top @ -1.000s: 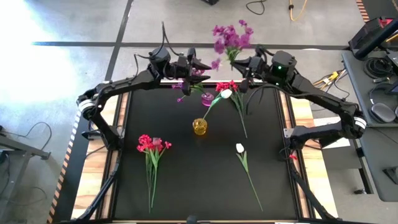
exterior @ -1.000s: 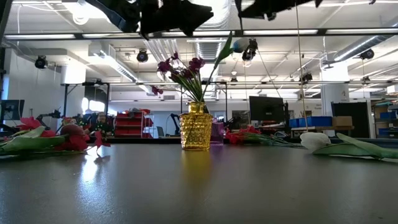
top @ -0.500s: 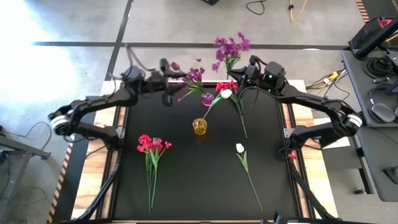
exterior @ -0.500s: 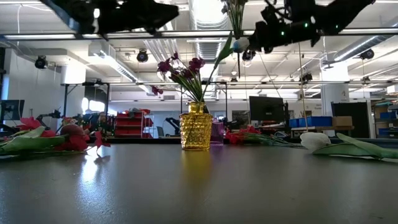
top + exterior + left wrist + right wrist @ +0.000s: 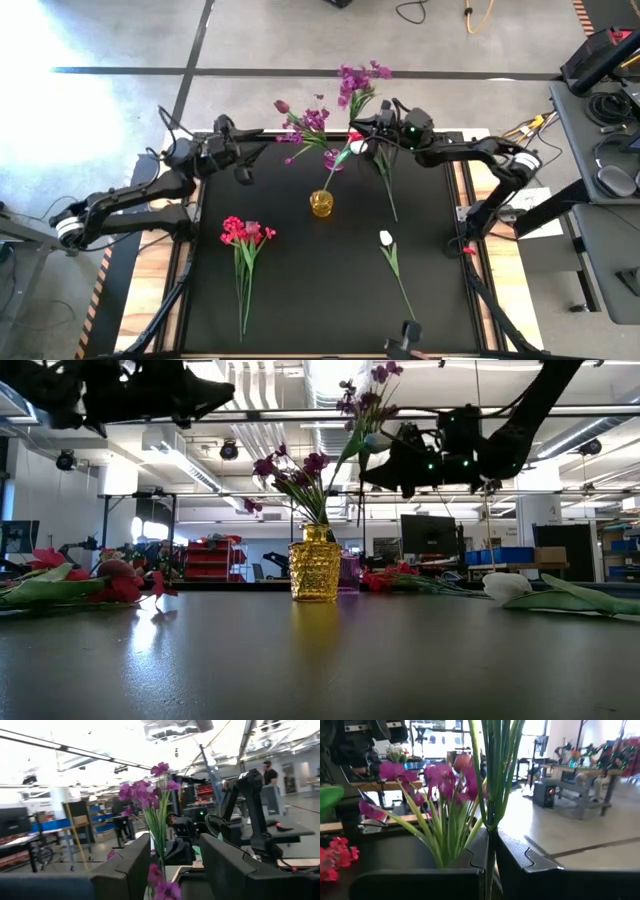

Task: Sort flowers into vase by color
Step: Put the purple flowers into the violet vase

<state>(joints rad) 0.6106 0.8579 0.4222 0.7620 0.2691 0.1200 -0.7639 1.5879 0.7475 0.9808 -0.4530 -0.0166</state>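
My right gripper (image 5: 358, 128) (image 5: 375, 465) is in the air over the table's far edge, shut on a purple spray (image 5: 355, 78) (image 5: 365, 390). Just to its left, a small purple vase (image 5: 332, 158) holds other purple flowers (image 5: 303, 120) (image 5: 440, 775) by their stems. The yellow vase (image 5: 320, 203) (image 5: 315, 568) holds a leaning white tulip (image 5: 345, 155). Red sprays (image 5: 245, 235) and another white tulip (image 5: 386, 238) lie flat on the mat. My left gripper (image 5: 243, 165) (image 5: 172, 845) is open and high at the far left. My right gripper pinches the purple spray's bunched green stems (image 5: 490, 827) between its two fingers (image 5: 530, 862). The fingers come level from the table's right and lie across the stems. The spray is lifted clear and stands nearly upright, blooms above the fingers.
More red flowers (image 5: 365, 140) lie by the far edge under my right arm, their stems (image 5: 388, 195) running toward the middle. The black mat (image 5: 300, 290) is bare between the yellow vase and the near edge. A workshop room shows beyond the table.
My left arm has drawn back from the purple vase toward the table's left edge. My right gripper, still shut on the purple spray, has come down and moved left toward the purple vase, carrying the spray with it.
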